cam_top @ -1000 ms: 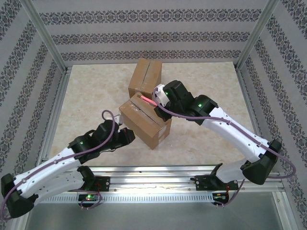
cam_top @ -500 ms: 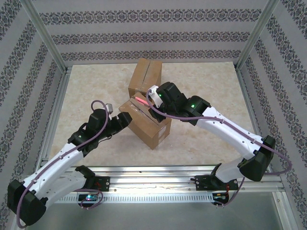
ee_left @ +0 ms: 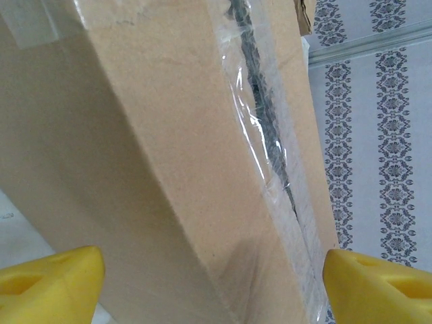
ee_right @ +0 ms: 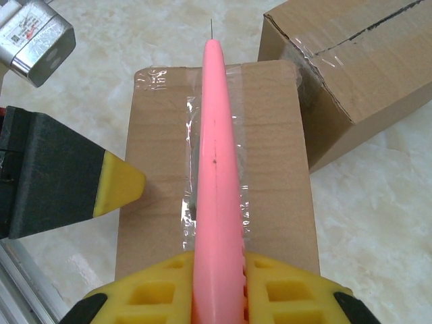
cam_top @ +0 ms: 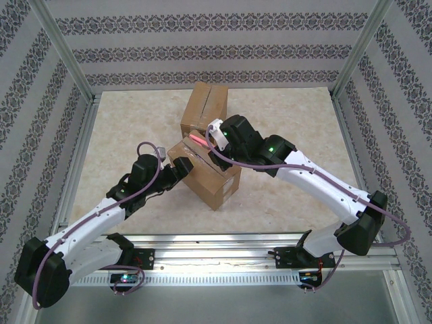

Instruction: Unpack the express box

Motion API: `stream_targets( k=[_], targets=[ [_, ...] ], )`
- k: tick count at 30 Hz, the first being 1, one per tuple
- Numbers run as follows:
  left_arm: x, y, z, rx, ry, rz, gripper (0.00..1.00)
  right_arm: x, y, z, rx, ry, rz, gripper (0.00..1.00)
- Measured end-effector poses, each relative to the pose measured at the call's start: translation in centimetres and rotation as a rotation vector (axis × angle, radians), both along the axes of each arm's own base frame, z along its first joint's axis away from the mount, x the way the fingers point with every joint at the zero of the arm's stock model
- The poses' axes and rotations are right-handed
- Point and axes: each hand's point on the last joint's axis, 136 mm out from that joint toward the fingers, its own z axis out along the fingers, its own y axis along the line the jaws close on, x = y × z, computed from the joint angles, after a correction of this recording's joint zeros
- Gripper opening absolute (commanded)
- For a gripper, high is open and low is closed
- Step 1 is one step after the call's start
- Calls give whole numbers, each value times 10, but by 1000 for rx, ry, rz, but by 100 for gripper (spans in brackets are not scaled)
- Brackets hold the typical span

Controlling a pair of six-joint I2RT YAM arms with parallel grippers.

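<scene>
The express box point(cam_top: 206, 174), brown cardboard with clear tape along its top seam, stands mid-table. My right gripper point(cam_top: 214, 137) is shut on a pink cutter point(cam_top: 200, 140) whose tip points along the taped seam point(ee_right: 191, 175). Seen from the right wrist, the cutter point(ee_right: 216, 169) runs from my right gripper point(ee_right: 217, 283) over the box top point(ee_right: 277, 169). My left gripper point(cam_top: 177, 169) is open at the box's left end. In the left wrist view the box point(ee_left: 169, 148) lies close between the yellow fingertips point(ee_left: 54, 280) of my left gripper point(ee_left: 212, 283). One left finger point(ee_right: 118, 185) rests by the box's top edge.
A second cardboard box point(cam_top: 204, 108) stands just behind the first, nearly touching it, with a slit taped seam point(ee_right: 378, 23). Patterned walls and metal posts point(cam_top: 64, 54) enclose the beige tabletop point(cam_top: 283, 128). Open floor lies left and right of the boxes.
My left gripper has opened and shifted level at the box's left end. My right gripper with the cutter shifted slightly left along the seam.
</scene>
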Motion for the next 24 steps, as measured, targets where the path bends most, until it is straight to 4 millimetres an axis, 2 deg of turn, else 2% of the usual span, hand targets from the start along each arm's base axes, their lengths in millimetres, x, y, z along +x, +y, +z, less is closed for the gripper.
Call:
stream_targets(
  k=[8,14,24],
  targets=[
    [3,-1,-18,-4,19,8,85,-1,-1,-8,-13,12,0,0],
    [5,-1,-25,-8,21,19,77,-2,-3,-16,-25,22,0,0],
    [5,-1,-27,-42,-9,26,74,-4,-3,-23,-38,25,-2,0]
  ],
)
